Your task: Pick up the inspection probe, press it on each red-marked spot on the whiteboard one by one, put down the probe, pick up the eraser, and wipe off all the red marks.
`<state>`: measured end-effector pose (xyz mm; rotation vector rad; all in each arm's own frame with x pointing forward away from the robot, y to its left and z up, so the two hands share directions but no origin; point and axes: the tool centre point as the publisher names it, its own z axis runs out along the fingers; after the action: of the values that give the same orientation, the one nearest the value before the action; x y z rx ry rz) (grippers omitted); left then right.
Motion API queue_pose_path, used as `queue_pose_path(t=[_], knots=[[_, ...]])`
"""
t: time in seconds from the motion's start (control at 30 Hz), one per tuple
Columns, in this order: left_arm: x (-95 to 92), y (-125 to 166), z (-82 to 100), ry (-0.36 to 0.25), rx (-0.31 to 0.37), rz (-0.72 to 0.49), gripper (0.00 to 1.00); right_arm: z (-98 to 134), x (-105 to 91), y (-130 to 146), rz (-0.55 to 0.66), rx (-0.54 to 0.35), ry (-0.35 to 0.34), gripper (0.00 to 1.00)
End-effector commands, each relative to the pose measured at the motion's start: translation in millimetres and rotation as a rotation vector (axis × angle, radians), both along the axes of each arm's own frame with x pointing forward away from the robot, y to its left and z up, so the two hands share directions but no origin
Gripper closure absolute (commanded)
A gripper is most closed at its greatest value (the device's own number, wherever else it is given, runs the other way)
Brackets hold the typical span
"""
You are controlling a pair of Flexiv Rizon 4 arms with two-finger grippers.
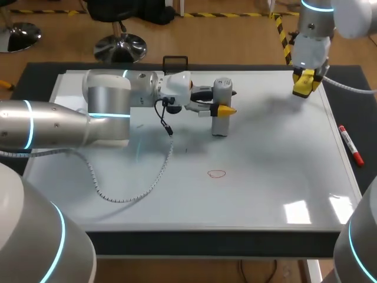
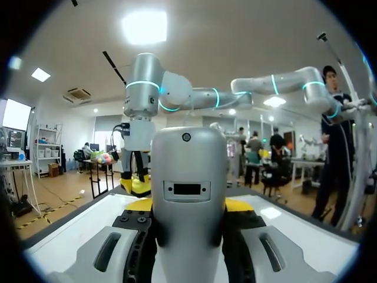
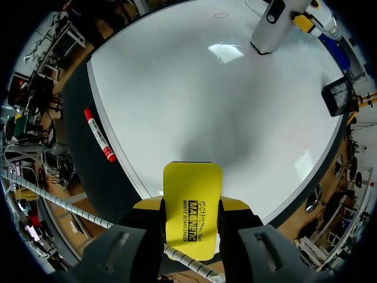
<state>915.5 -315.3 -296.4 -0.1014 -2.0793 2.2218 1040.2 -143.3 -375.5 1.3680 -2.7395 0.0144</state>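
Mid-frame, our left gripper [image 1: 222, 109] clamps the upright grey, round-topped probe [image 1: 221, 93] — upper right, our right gripper [image 1: 306, 84] pinches the yellow eraser [image 3: 192, 203].

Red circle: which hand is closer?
Left. The left hand, holding the probe, is beyond the red circle; the right hand, holding the eraser, is at the far corner.

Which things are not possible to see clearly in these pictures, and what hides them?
1. Left wrist view: the probe has its lower end cut off by the picture's edge.
2. Head view: the eraser blends with the yellow tips of the right pincer.
3. Right wrist view: the red mark is too small to judge.
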Motion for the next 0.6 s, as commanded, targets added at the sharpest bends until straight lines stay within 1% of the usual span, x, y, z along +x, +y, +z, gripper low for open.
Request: queue_pose_path(t=[0.03, 0.2, 0.33, 0.47, 0.6], knots=[[0.1, 4, 10.7, -0.009, 0.0, 0.008, 1.0, 1, 1.3, 0, 0.002, -0.004, 0.002, 1.0], [4.3, 14, 24.5, -0.025, -0.013, 0.026, 1.0, 1, 1.3, 0, 0.002, -0.004, 0.002, 1.0], [8.7, 27, 34.4, -0.044, -0.009, 0.054, 1.0, 1, 1.3, 0, 0.002, -0.004, 0.002, 1.0], [12.9, 46, 42.9, -0.063, -0.005, 0.098, 1.0, 1, 1.3, 0, 0.002, -0.004, 0.002, 1.0], [15.1, 72, 49.5, -0.072, -0.026, 0.163, 1.0, 1, 1.3, 0, 0.002, -0.004, 0.002, 1.0]])
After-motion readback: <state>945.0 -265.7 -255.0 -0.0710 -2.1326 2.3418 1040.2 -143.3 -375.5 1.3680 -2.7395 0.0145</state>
